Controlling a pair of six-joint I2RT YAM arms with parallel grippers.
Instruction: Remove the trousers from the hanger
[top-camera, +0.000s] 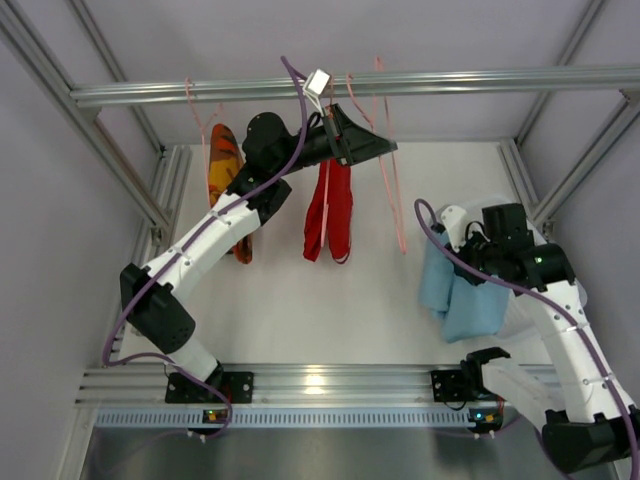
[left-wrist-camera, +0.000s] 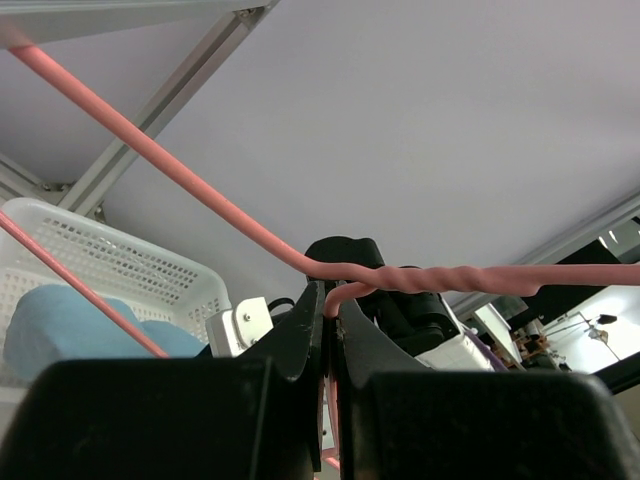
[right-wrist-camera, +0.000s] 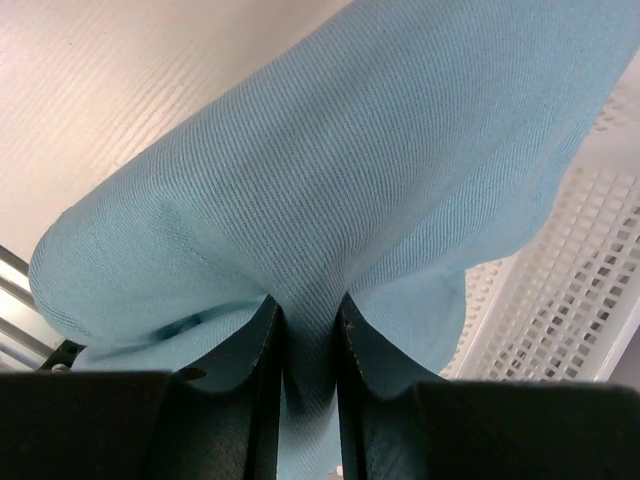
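Light-blue trousers at the right edge of the tabletop are clamped between the right fingers; the left fingers pinch the pink hanger.

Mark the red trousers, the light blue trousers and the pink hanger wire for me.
red trousers (top-camera: 341, 205): top external view, mid-height of one hanging leg.
light blue trousers (right-wrist-camera: 300, 180): right wrist view, middle of the bunched cloth.
pink hanger wire (left-wrist-camera: 450, 275): left wrist view, twisted section.
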